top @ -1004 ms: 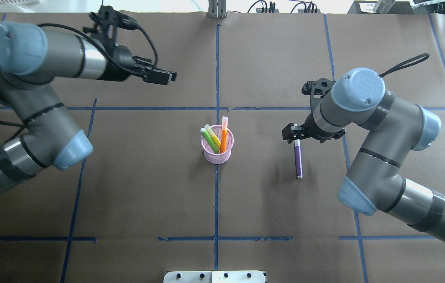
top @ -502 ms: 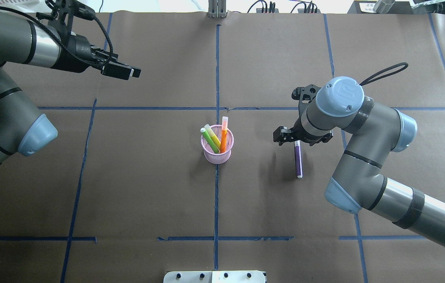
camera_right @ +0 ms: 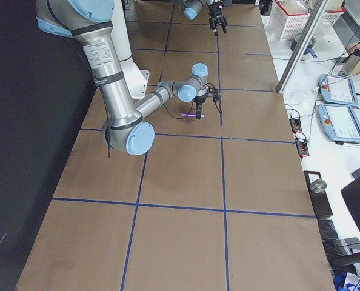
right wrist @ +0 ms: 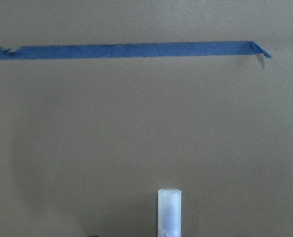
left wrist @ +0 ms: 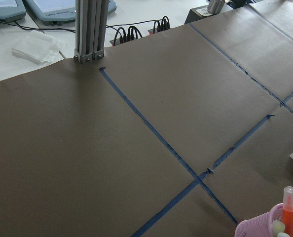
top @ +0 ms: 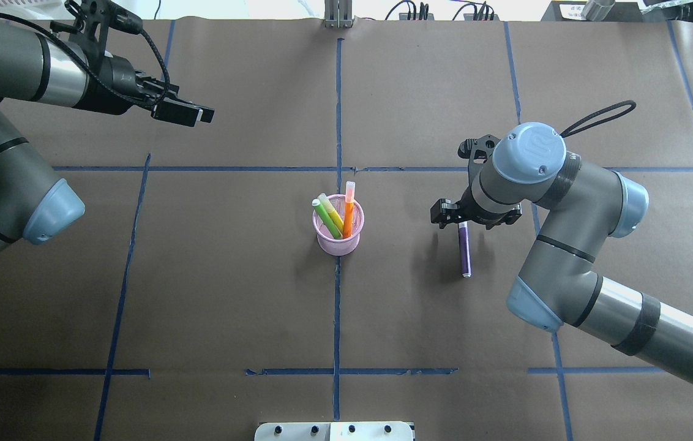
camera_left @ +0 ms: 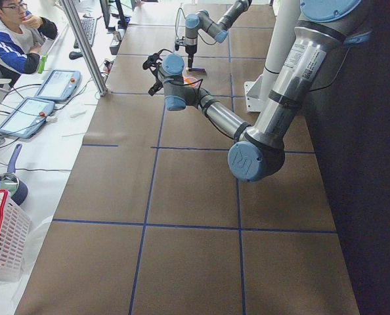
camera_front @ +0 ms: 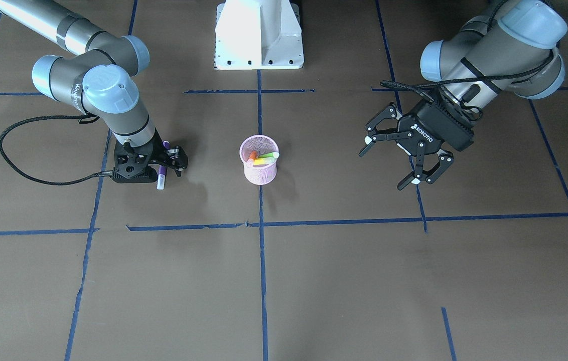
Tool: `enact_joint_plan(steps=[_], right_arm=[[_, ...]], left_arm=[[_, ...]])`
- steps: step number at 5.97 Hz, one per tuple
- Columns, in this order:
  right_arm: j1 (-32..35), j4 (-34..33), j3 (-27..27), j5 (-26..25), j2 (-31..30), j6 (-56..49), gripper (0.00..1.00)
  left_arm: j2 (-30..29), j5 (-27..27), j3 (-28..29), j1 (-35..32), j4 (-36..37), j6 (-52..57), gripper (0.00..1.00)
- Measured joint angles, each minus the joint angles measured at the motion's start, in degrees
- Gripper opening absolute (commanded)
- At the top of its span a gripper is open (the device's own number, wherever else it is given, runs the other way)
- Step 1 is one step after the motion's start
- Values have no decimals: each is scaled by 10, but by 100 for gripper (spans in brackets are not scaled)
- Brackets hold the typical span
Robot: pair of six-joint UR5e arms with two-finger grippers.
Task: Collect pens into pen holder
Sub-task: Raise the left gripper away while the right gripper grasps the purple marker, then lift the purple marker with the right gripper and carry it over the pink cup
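Observation:
The pink mesh pen holder (top: 338, 237) (camera_front: 260, 171) stands at the table's centre. An orange pen (top: 348, 211), a green pen (top: 325, 219) and a yellow one lean inside it. The purple pen (top: 464, 252) (camera_front: 161, 176) lies flat on the table to its right. My right gripper (top: 463, 218) (camera_front: 157, 163) is low over that pen's far end, open, with a finger on either side. Its wrist view shows only the pale cap (right wrist: 169, 210). My left gripper (top: 190, 114) (camera_front: 400, 161) hovers open and empty at the far left. Its wrist view catches the holder (left wrist: 267, 226).
Blue tape lines cross the brown paper table cover. The white robot base (camera_front: 259, 35) is on the robot's side and an aluminium post (top: 338, 13) on the far edge. A person (camera_left: 11, 33), tablets and a red-and-white basket (camera_left: 1, 243) are beyond the operators' edge.
My left arm has drawn back to the left, away from the holder, and then held still. My right arm has shifted slightly left while staying over the purple pen's far end.

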Motion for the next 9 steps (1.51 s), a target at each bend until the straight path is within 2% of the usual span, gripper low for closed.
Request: enact_joint_plan(steps=[1,2,3,5,8,9], right_arm=[[0,0,-5,0,1,0,89],[0,0,-9,0,2,0,79],[0,0,-10,1,3,0,55],[0,0,-11,3,3,-2,24],[2,1,-9,5,3,-4,0],[5,1,-6,7,3,-5,0]], left_arm=[[0,0,1,0,-2,0,100],[3,1,1,0,-3,3,100],[7,2,1,1,-4,10,100],[9,2,1,0,-4,21,100],[15,2,0,1,-5,22,100],[15,2,0,1,-5,23,100]])
